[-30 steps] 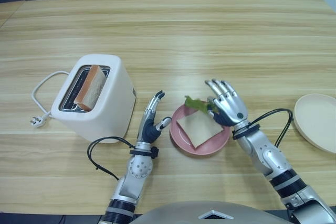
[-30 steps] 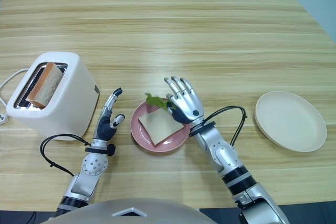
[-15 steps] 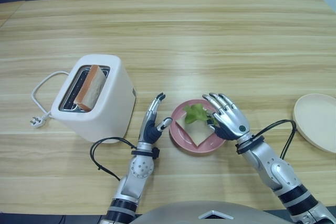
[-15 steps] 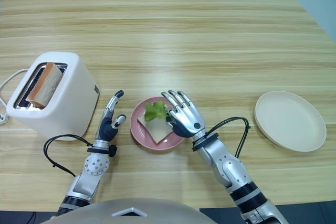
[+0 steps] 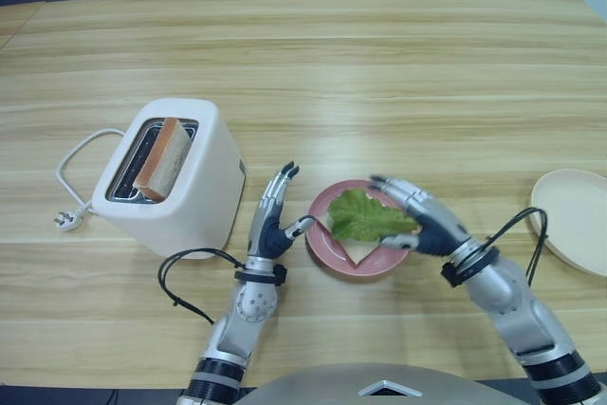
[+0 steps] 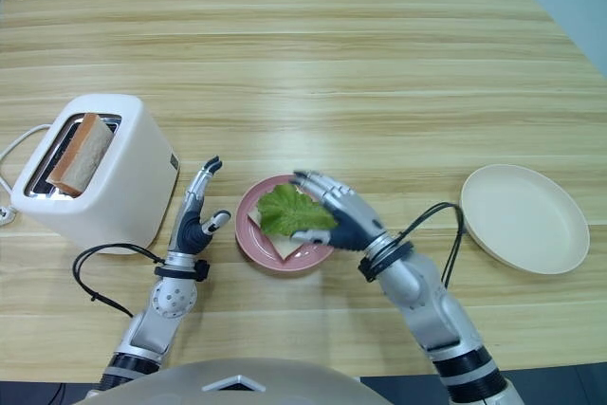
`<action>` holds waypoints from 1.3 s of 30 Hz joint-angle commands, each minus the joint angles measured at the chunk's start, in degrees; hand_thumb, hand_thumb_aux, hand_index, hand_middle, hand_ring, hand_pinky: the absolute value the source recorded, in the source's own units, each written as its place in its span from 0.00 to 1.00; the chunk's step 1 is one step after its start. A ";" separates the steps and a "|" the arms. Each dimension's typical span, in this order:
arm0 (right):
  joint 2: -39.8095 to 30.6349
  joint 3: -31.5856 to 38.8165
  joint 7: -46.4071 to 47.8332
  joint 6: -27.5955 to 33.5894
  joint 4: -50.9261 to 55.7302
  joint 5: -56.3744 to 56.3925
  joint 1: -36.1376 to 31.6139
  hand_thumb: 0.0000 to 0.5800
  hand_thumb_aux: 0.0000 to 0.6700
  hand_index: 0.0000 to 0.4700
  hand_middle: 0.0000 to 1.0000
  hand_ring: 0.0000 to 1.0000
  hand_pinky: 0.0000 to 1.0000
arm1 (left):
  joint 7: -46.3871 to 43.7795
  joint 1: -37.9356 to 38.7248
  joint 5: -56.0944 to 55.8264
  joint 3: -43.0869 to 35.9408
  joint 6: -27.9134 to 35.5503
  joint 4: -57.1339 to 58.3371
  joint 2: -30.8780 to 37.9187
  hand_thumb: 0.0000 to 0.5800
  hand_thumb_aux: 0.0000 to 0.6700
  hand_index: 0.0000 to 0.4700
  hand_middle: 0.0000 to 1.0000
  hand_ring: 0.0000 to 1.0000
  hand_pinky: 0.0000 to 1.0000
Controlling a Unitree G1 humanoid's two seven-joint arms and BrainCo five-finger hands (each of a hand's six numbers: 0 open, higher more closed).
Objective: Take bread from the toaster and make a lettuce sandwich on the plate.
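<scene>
Right hand has released lettuce leaf over bread on the plate; probably next, fetch the toast slice.

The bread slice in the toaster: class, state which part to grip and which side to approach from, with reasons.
Probably grip the raised top edge of the bread slice, pinching its two broad faces, coming from above. It stands on edge in the toaster slot, whose walls shield the rest. The left hand, open beside the toaster, is nearest.
</scene>
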 commanded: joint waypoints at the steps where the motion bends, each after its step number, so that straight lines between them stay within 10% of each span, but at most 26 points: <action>1: 6.56 -10.89 -4.44 5.65 0.44 9.82 -2.38 0.00 0.00 0.00 0.00 0.00 0.00 | -1.98 -1.03 7.99 13.69 2.22 -26.58 4.81 0.00 0.00 0.00 0.00 0.00 0.00; 7: 12.50 -10.64 -5.02 6.69 2.62 13.49 -0.70 0.00 0.00 0.00 0.00 0.00 0.00 | -11.37 -1.13 18.38 35.48 21.33 -22.78 14.72 0.00 0.00 0.00 0.00 0.00 0.00; 18: 14.48 -11.36 -2.76 6.84 2.85 13.27 -0.06 0.00 0.00 0.00 0.00 0.00 0.00 | -21.03 6.06 18.90 31.06 30.19 -14.24 15.72 0.00 0.00 0.00 0.00 0.00 0.00; 19: 14.52 -11.42 -2.63 6.85 2.99 13.18 0.00 0.00 0.00 0.00 0.00 0.00 0.00 | -20.84 5.94 18.29 30.64 30.05 -14.18 15.79 0.22 0.12 0.12 0.00 0.00 0.00; 20: 14.56 -11.46 -2.51 6.88 3.10 13.09 0.11 0.00 0.00 0.00 0.00 0.00 0.00 | -19.77 5.64 18.38 30.38 29.95 -14.08 15.96 0.82 0.58 0.58 0.11 0.11 0.11; 21: 14.58 -11.48 -2.36 6.90 3.23 13.02 0.15 0.00 0.00 0.00 0.00 0.00 0.00 | -18.96 5.43 17.80 30.46 30.06 -14.56 15.75 1.00 1.00 1.00 0.92 0.92 0.92; 32: 14.96 -11.01 -2.41 6.51 5.12 11.29 0.38 0.00 0.00 0.00 0.00 0.00 0.00 | 11.36 1.62 19.82 33.29 14.95 -26.91 15.04 1.00 1.00 1.00 1.00 1.00 1.00; 39: 16.12 -10.43 -2.68 6.24 7.25 11.13 0.00 0.00 0.00 0.00 0.00 0.00 0.00 | 11.02 -4.68 -4.79 34.03 7.88 -33.54 12.55 1.00 1.00 1.00 1.00 1.00 1.00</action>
